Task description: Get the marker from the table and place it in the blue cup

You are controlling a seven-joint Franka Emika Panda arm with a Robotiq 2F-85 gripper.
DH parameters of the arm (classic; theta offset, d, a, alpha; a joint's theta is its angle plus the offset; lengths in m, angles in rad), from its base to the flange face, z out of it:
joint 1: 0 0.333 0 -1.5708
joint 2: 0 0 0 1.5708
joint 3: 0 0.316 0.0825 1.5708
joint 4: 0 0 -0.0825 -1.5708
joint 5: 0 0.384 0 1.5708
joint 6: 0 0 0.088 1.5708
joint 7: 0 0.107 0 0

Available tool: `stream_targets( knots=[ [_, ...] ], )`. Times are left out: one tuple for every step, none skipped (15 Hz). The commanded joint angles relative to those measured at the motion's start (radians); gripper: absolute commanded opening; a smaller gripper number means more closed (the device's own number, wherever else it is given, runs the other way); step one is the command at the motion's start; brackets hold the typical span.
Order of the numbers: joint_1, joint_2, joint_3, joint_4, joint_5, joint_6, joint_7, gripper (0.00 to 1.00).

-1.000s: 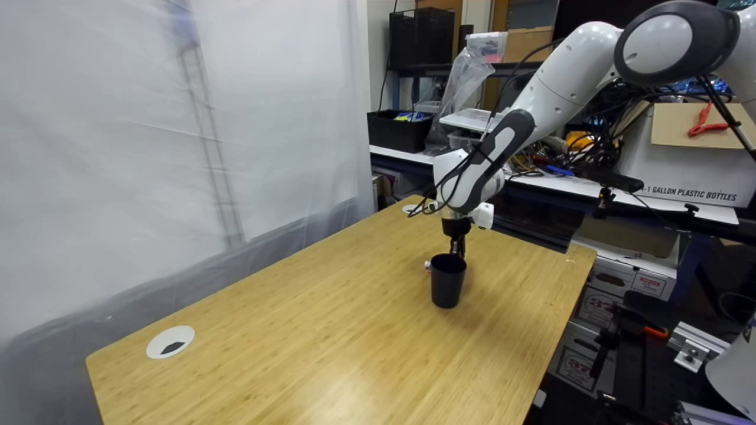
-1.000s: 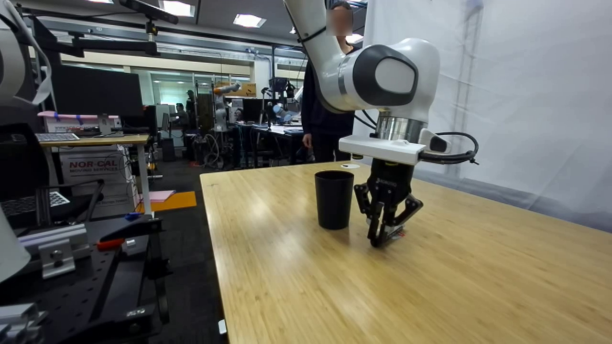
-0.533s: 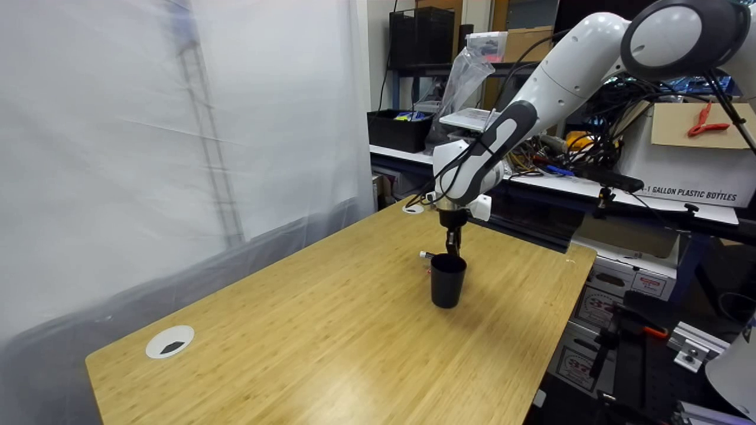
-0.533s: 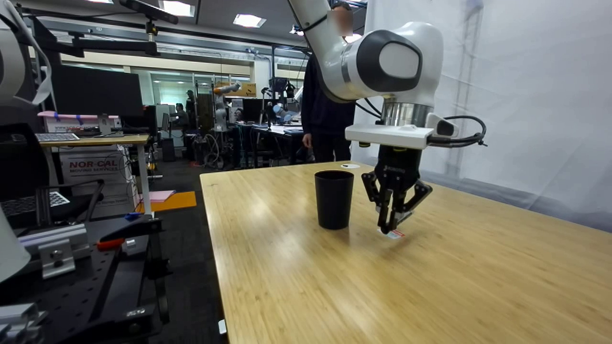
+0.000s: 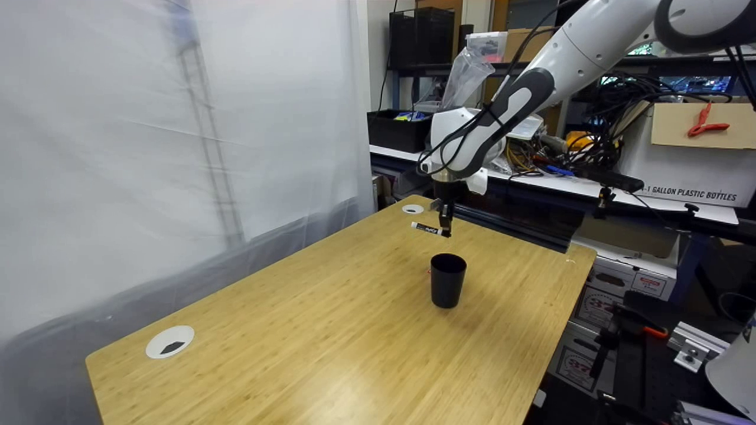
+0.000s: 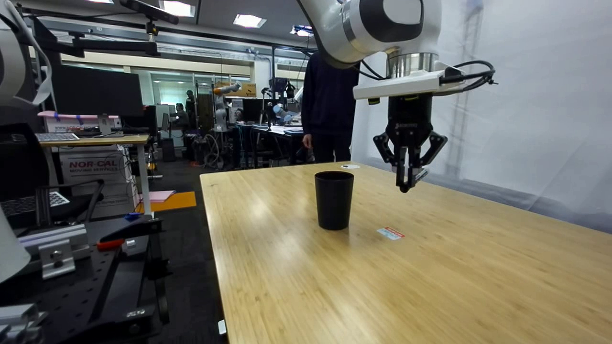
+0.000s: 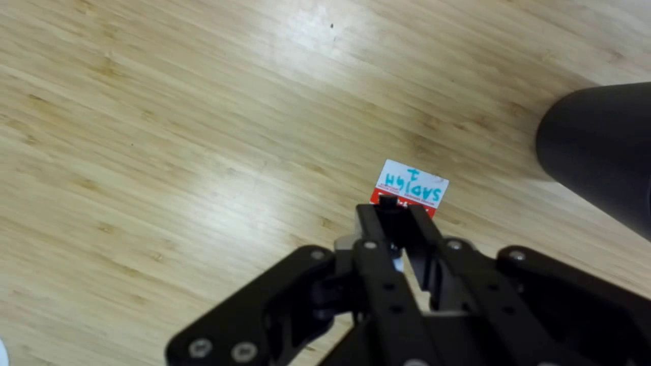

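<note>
1. Room indoors, cluttered at the back. In an exterior view, pale sheeting [image 5: 177, 147] hangs well left of the cup [image 5: 447, 282]; a box [image 5: 688, 180] printed "GALLON PLASTIC BOTTLES" sits to the cup's right, farther back.
2. In an exterior view, a person [image 6: 330, 95] in dark clothing stands beyond the cup, head hidden by the arm [image 6: 356, 36]. Monitor [image 6: 97, 91] well left of the cup.
3. Surface: wood-grain table [image 5: 295, 330] under the cup. White disc [image 5: 170, 342] with a dark slot, well apart from the cup, by a table corner. Second white disc [image 5: 413, 209] beyond the cup.
4. Cup: upright on the table, plain, near-black, slightly narrower at the base. Wrist view catches its side only, cut off by the frame.
5. Label [image 6: 390, 233]: red and white, flat on the table, near the cup but not touching. Blue-green hand lettering in the wrist view, upside down there; fingertips cover part of it.
6. Gripper [image 6: 405, 184]: pointing down, fingers drawn narrow and pinching the marker [image 5: 426, 228]. Off the table, to one side of the cup, apart from it. Tip height against the cup's rim: cannot tell.
7. Marker: between the fingers, clear of the table, outside the cup. Close to level; dark barrel, pale print, white end jutting out from the fingers.
</note>
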Motion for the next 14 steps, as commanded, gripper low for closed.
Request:
stream_targets(
  knots=[
    [0.020,-0.064,-0.014,-0.045,-0.047,0.007,0.039,0.05],
    [0.024,-0.073,-0.014,-0.050,-0.057,0.007,0.044,0.05],
    [0.028,-0.083,-0.016,-0.056,-0.069,0.008,0.053,0.05],
    [0.031,-0.090,-0.016,-0.062,-0.075,0.007,0.061,0.05],
    [0.035,-0.101,-0.016,-0.070,-0.080,0.003,0.072,0.05],
    [0.039,-0.112,-0.014,-0.077,-0.081,-0.004,0.079,0.05],
    [0.041,-0.128,-0.010,-0.089,-0.075,-0.019,0.084,0.05],
    [0.045,-0.142,-0.008,-0.096,-0.073,-0.028,0.090,0.05],
    [0.050,-0.163,-0.006,-0.109,-0.072,-0.040,0.095,0.05],
    [0.057,-0.182,-0.005,-0.119,-0.073,-0.050,0.103,0.05],
    [0.065,-0.208,-0.003,-0.130,-0.073,-0.074,0.108,0.05],
    [0.070,-0.230,-0.001,-0.136,-0.072,-0.104,0.107,0.05],
    [0.082,-0.257,-0.003,-0.148,-0.086,-0.130,0.117,0.05],
    [0.091,-0.279,-0.004,-0.153,-0.094,-0.164,0.126,0.05]
  ],
)
